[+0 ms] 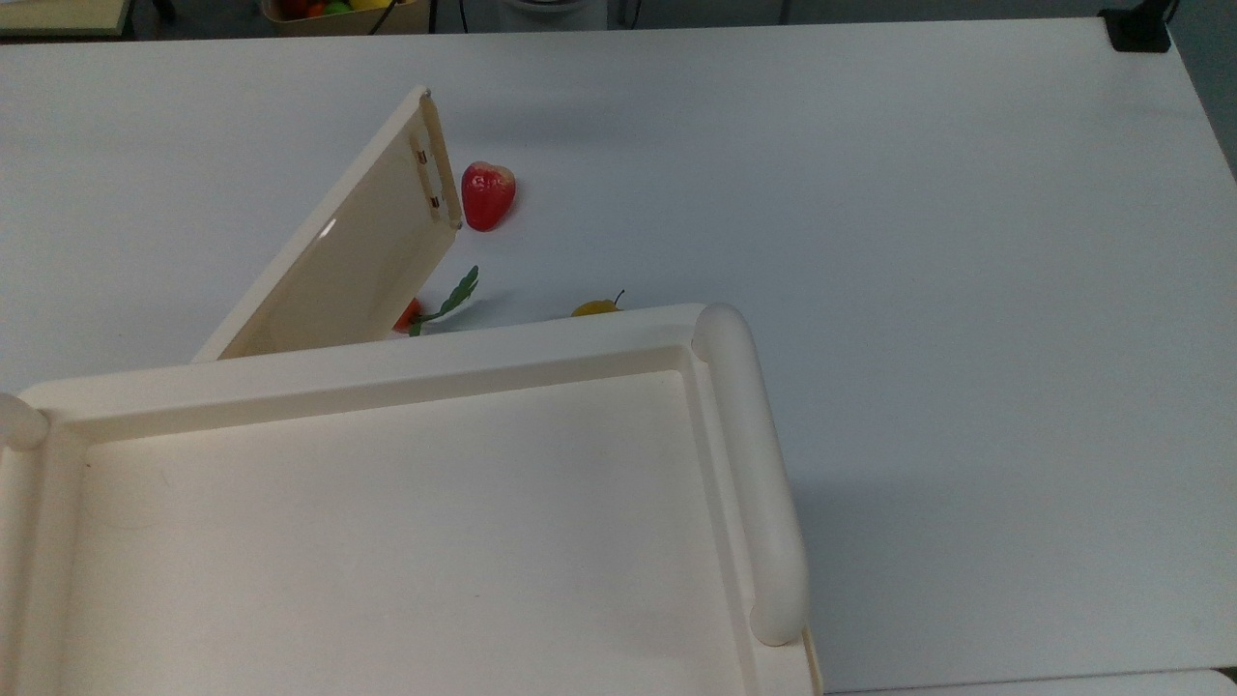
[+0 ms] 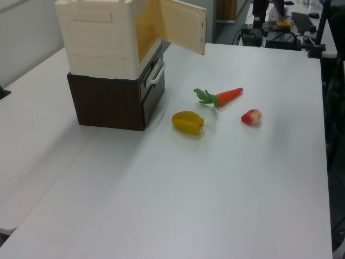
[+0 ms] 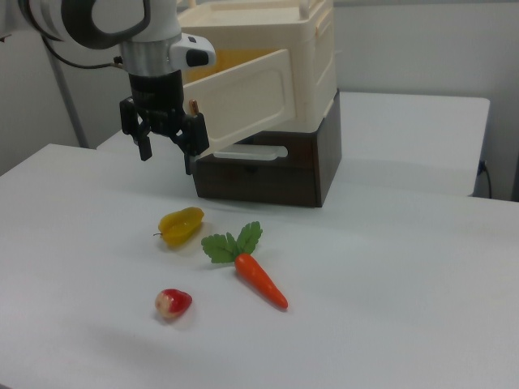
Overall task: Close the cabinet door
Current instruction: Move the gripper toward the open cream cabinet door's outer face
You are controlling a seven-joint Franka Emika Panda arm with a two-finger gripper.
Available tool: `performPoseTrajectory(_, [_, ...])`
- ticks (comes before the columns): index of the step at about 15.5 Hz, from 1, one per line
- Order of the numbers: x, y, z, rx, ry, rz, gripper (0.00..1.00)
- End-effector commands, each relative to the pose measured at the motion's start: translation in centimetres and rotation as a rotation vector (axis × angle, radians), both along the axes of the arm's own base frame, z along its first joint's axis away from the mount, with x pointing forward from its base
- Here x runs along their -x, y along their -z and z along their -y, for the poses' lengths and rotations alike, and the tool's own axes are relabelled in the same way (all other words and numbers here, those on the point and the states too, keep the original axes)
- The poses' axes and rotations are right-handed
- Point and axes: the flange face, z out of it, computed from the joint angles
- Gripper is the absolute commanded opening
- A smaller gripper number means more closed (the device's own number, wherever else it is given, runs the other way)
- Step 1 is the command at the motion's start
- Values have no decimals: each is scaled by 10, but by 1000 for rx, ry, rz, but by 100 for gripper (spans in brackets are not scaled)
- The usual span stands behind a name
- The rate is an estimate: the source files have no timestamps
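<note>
The right view shows the gripper [image 3: 168, 151], its fingers spread apart and holding nothing, just beside the free edge of the cabinet door [image 3: 243, 100]. The door stands open from the cabinet [image 1: 406, 503], which sits on a dark box [image 2: 110, 102]. On the table [image 2: 226, 183] lie three toys: one carrot [image 3: 258, 275], one yellow fruit [image 3: 182, 224], one red fruit [image 3: 173, 303]. Wide bare table surrounds them.

We see a broad white table [image 2: 226, 189] under even indoor light, and a second white table [image 3: 422, 138] behind it in the right view. A pale wall [image 3: 422, 49] stands beyond (plain and bare), and cluttered desks [image 2: 285, 27] fill the left view's far end.
</note>
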Motion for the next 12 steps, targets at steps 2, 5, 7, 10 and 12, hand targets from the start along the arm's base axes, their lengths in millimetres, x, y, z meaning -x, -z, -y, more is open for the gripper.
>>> performPoseTrajectory(2, [9,-5,5,14,1,0,100])
performPoseTrajectory(5, [10,-5,5,12,2,-2,100])
performPoseTrajectory(7, [12,-8,11,11,8,4,100])
performPoseTrajectory(10, [9,-7,10,7,-4,12,100])
performPoseTrajectory(12, [8,-6,10,2,-6,16,95])
